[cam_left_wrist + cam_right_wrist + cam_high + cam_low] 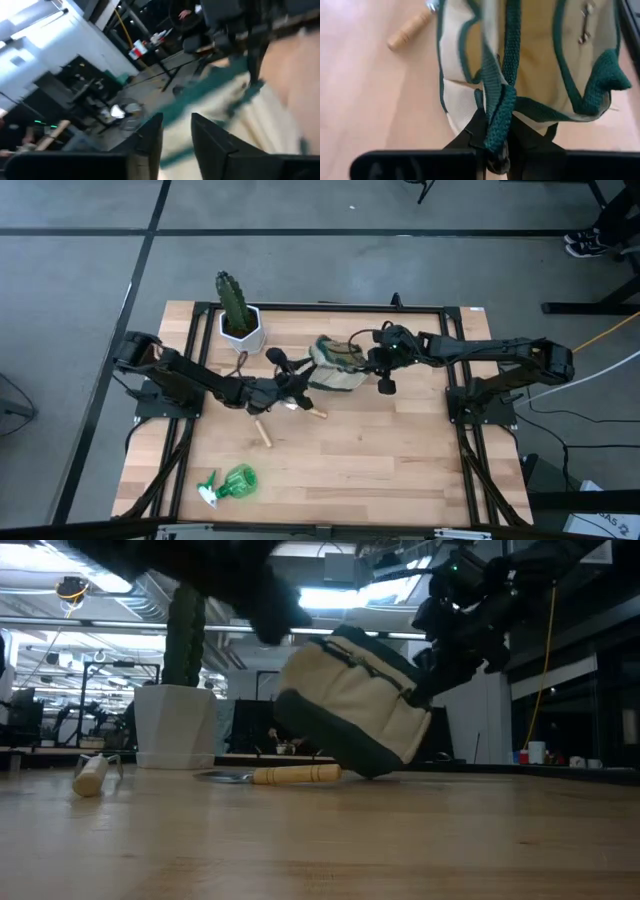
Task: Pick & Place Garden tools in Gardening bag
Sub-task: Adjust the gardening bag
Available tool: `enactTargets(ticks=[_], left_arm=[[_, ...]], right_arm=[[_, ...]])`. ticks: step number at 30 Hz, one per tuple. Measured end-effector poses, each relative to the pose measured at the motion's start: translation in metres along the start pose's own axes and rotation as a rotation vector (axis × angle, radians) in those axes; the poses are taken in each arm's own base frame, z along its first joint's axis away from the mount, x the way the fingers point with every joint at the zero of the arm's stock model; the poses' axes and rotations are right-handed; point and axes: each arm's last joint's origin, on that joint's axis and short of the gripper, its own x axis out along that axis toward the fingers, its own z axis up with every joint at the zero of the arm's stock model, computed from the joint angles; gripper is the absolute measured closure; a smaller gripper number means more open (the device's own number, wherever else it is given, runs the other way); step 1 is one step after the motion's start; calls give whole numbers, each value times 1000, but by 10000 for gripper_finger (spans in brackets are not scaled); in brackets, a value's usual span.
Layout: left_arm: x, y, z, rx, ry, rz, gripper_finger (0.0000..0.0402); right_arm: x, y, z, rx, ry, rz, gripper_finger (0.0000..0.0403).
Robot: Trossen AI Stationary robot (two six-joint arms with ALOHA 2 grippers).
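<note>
Your right gripper (492, 142) is clenched on the dark green strap (501, 107) of the gardening bag (337, 366), which sits near the middle of the bench (400, 460), just beside the cactus pot (243, 332). In the low view the bag (355, 705) is tilted, one lower corner on the wood and its mouth leaning away from the cactus.

Your left gripper (290, 390) hovers against the bag's cactus side; its fingers (150, 142) stand slightly apart with nothing between them.

A wooden-handled tool (295, 774) lies flat by the bag's base, its long axis running toward the pot. A second wooden handle (264, 434) lies farther from the bag, and the green spray bottle (230, 484) lies on its side well apart from the bag.
</note>
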Motion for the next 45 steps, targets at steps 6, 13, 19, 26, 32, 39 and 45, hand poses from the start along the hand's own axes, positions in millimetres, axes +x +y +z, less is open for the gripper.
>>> enactTargets(ticks=[6,13,19,26,32,39,45], left_arm=[[-22,33,13,-242,-8,-141,250],[-36,53,4,-550,125,-480,218],[-35,42,1,-548,151,-517,223],[-26,31,-5,-575,193,-502,230],[-21,19,-11,-570,227,-512,231],[-20,14,-11,-574,224,-557,230],[-22,12,-12,-560,237,-586,231]], right_arm=[[-4,7,6,-96,87,-51,374],[-3,24,11,-215,110,-25,374],[-2,33,14,-275,129,-80,371],[-4,24,12,-279,221,-322,367],[-4,21,11,-294,230,-333,365],[-3,22,12,-273,204,-286,353],[-3,21,12,-228,174,-232,289]])
